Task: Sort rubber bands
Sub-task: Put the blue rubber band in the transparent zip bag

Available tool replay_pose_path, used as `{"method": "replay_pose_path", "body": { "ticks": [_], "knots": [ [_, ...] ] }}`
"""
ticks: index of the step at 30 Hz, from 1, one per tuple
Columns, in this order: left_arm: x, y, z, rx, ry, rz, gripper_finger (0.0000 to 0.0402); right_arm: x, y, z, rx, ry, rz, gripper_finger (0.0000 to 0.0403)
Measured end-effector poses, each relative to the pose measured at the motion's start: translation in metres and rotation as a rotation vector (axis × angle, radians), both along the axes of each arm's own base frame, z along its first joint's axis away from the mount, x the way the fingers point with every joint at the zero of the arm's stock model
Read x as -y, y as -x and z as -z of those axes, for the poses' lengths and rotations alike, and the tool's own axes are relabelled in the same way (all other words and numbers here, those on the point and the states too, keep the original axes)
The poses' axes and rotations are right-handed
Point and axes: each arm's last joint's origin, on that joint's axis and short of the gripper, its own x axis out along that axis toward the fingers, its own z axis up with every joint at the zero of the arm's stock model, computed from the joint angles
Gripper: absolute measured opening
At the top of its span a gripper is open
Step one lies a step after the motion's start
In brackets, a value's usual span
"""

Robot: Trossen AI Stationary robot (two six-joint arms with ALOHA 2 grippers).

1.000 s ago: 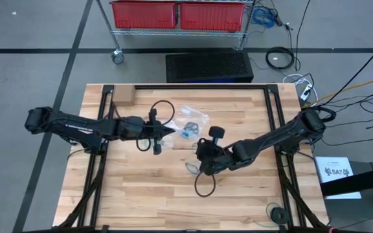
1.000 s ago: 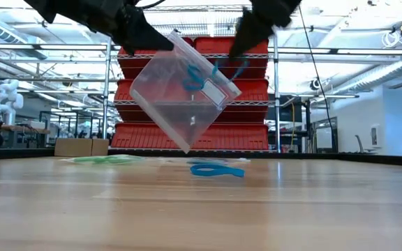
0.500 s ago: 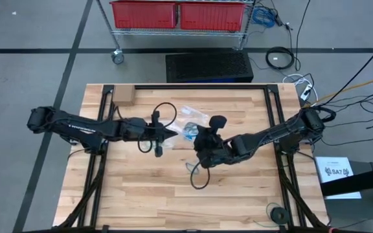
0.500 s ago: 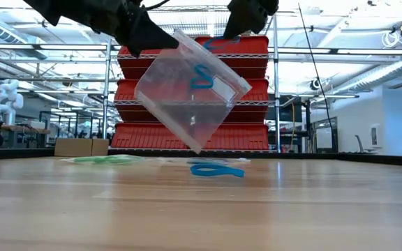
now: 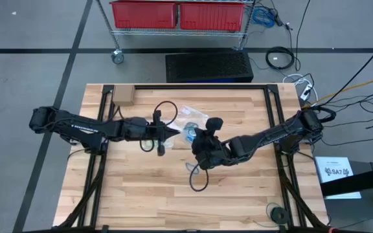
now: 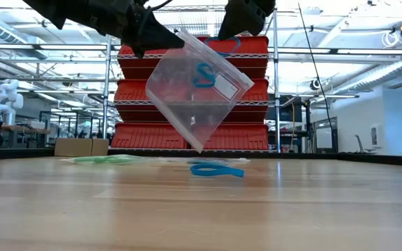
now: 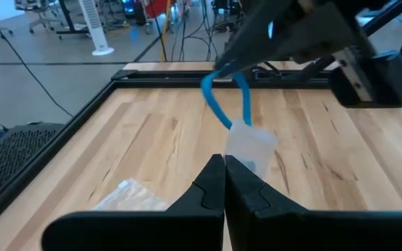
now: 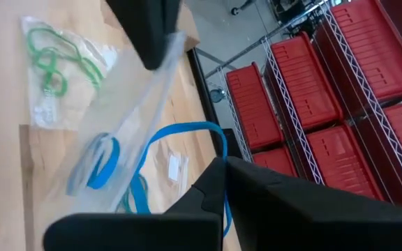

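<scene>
— Since a second ago, right gripper [image 6: 223, 35] has risen toward the frame's top, jaws clamped on a blue band [image 6: 222, 47].
— Left gripper [image 6: 160, 40], jaws together, pinches the clear bag [image 6: 197, 90] holding one band [image 6: 204, 74]; another blue band [image 6: 216, 169] lies mid-table; green bands [image 8: 58, 59] look bagged.

Both arms reach inward over mid-table; left gripper [image 5: 171, 131] and right gripper [image 5: 198, 137] are clamped closed, raised, nearly meeting.

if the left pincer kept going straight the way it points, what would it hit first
Likely the blue band hanging from the right pincer, just ahead of the left pincer, which is shut on the clear bag. Depth is unclear.
</scene>
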Motion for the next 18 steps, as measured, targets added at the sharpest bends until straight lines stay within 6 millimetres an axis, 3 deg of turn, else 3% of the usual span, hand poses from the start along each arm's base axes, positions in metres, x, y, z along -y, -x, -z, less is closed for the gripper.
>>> {"method": "replay_pose_path", "body": {
  "ticks": [18],
  "knots": [
    [-0.0056,0.0005,0.0012,-0.009,0.018,-0.057,0.0,-0.0087,0.0031,-0.0006,0.01,0.027,-0.001,0.0]
  ]
}}
